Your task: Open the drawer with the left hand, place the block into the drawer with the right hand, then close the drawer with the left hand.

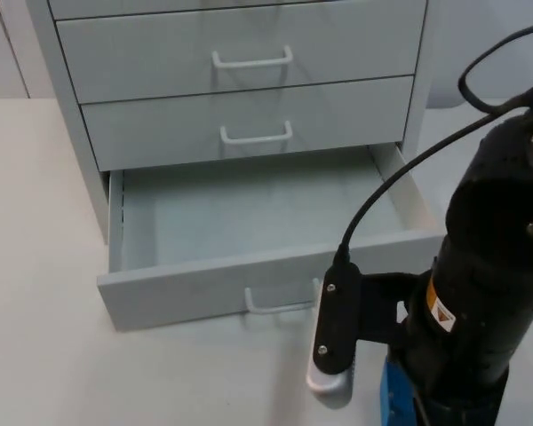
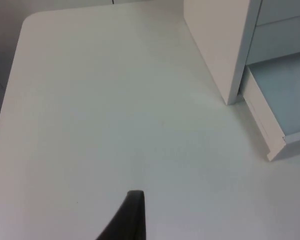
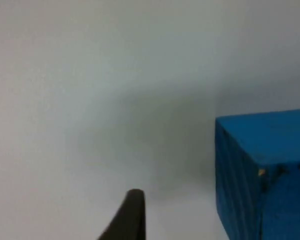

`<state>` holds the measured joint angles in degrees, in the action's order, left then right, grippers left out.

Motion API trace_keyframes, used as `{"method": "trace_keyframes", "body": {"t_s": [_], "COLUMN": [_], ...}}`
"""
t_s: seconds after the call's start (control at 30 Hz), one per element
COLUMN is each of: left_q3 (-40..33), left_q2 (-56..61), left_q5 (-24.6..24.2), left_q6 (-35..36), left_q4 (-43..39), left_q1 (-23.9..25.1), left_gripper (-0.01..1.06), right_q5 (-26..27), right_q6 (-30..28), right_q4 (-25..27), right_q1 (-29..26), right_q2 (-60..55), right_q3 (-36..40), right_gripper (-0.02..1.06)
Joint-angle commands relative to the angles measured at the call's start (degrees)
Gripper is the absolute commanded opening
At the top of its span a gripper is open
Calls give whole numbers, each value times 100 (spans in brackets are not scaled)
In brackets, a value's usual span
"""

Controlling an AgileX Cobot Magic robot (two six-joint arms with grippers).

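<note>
The right gripper (image 3: 135,220) is low over the white table (image 1: 44,266), close beside the blue block (image 3: 262,170), which sits on the table near the drawer's front, to its right. Whether its fingers are spread or already closing on the block I cannot tell. In the top view the block (image 1: 393,390) peeps out beneath the right arm, just near of the open bottom drawer (image 1: 249,213). I judge the arm is down there to take the block for the drop into the drawer. The drawer stands pulled out of the grey cabinet (image 1: 240,80), its handle (image 1: 280,306) facing near. The left gripper (image 2: 132,220) waits over bare table left of the cabinet, its opening not readable.
</note>
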<state>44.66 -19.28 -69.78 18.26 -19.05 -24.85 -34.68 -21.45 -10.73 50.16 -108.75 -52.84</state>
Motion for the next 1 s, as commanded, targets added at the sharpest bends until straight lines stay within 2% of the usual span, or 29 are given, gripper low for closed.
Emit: {"method": "trace_keyframes", "body": {"t_s": [0.0, 0.17, 0.43, 0.5, 0.53, 0.57, 0.63, 0.77, 0.87, 0.93, 0.97], "left_q3": [-31, -31, -31, -31, -31, -31, -31, -31, -31, -31, -31], "left_q2": [34, 34, 34, 34, 34, 34, 34, 34, 34, 34, 34], "left_q5": [-18, -18, -18, -18, -18, -18, -18, -18, -18, -18, -18], "left_q6": [-15, -15, -15, -15, -15, -15, -15, -15, -15, -15, -15], "left_q4": [61, 61, 61, 47, 47, 47, 38, 2, -45, -58, -58], "left_q1": [24, 24, 24, 24, 24, 24, 24, 24, 24, 24, 24], "left_gripper": [105, 105, 105, 105, 105, 105, 105, 105, 105, 105, 105], "right_q5": [-28, 137, 154, 154, 123, 123, 85, -52, -123, -123, -123], "right_q6": [-41, -41, -63, -63, -63, -63, -63, 94, 613, 1327, 1327], "right_q4": [-61, -111, -152, -212, -258, -258, -262, -262, -262, -262, -262], "right_q1": [18, 18, 18, 18, 18, 18, 18, 30, 30, 30, 30], "right_q2": [4, 4, 4, 4, 4, 4, 85, 416, 1056, 1590, 1590], "right_q3": [-26, -26, -26, -26, -26, -26, -26, -26, -26, -26, -26], "right_gripper": [86, 69, 66, 50, 35, 35, 0, 0, 0, 0, 0]}}
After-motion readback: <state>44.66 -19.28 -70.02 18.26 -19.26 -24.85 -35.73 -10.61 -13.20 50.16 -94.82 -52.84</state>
